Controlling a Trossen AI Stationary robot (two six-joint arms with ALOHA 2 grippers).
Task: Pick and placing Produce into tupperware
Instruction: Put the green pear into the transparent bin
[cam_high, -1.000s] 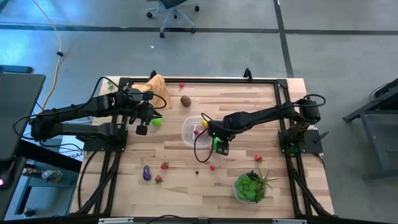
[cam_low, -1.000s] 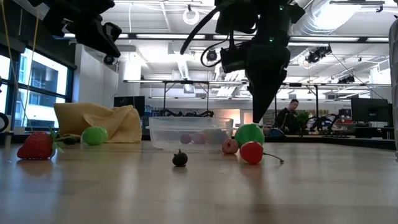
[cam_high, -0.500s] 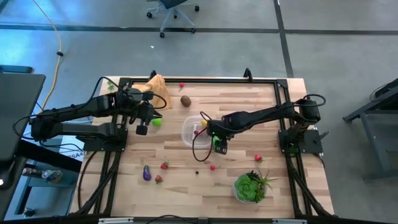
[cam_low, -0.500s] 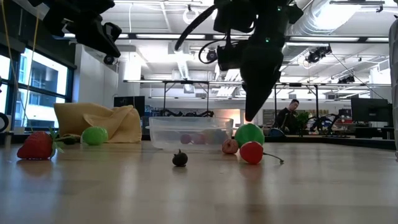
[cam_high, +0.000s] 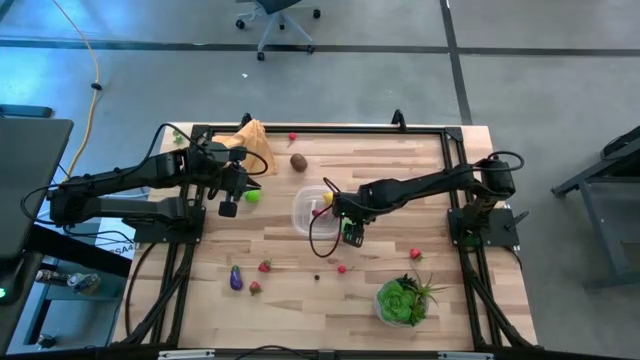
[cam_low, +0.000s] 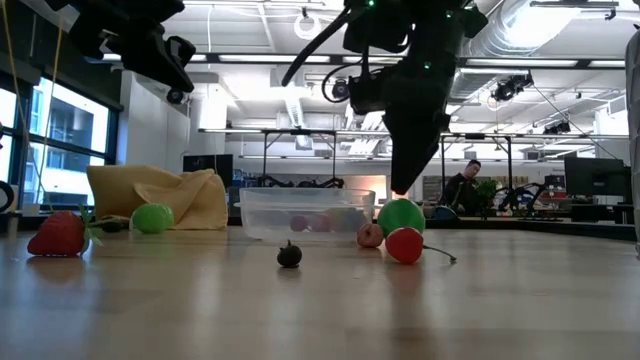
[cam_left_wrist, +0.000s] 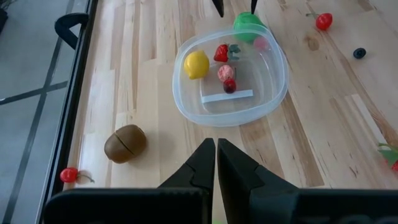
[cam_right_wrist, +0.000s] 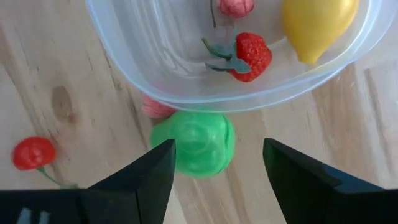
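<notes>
The clear round tupperware (cam_high: 298, 212) stands mid-table and holds a yellow lemon (cam_left_wrist: 196, 64), a strawberry (cam_left_wrist: 221, 53) and two small pinkish-red pieces. A round green fruit (cam_right_wrist: 194, 142) lies on the wood against the container's outer wall. My right gripper (cam_right_wrist: 217, 149) hangs just over it, pointing steeply down, open, one finger to either side and clear of it. My left gripper (cam_left_wrist: 216, 149) is shut on nothing and waits raised at the table's left (cam_high: 228, 205). Loose produce on the table: a brown kiwi (cam_high: 298, 161), a green lime (cam_high: 252, 197), a purple eggplant (cam_high: 236, 279), strawberries and cherries.
An orange-tan cloth (cam_high: 252, 145) lies at the far left. A leafy green plant (cam_high: 403, 300) stands near the front right. A red cherry (cam_low: 404, 244) and a small dark berry (cam_low: 289, 254) lie close to the green fruit, and a pink piece (cam_right_wrist: 155, 107) sits between it and the container.
My right gripper has turned and tipped a little above the green fruit, its fingertips swinging slightly toward the tupperware. It stays open. The fruit and the container have not moved.
</notes>
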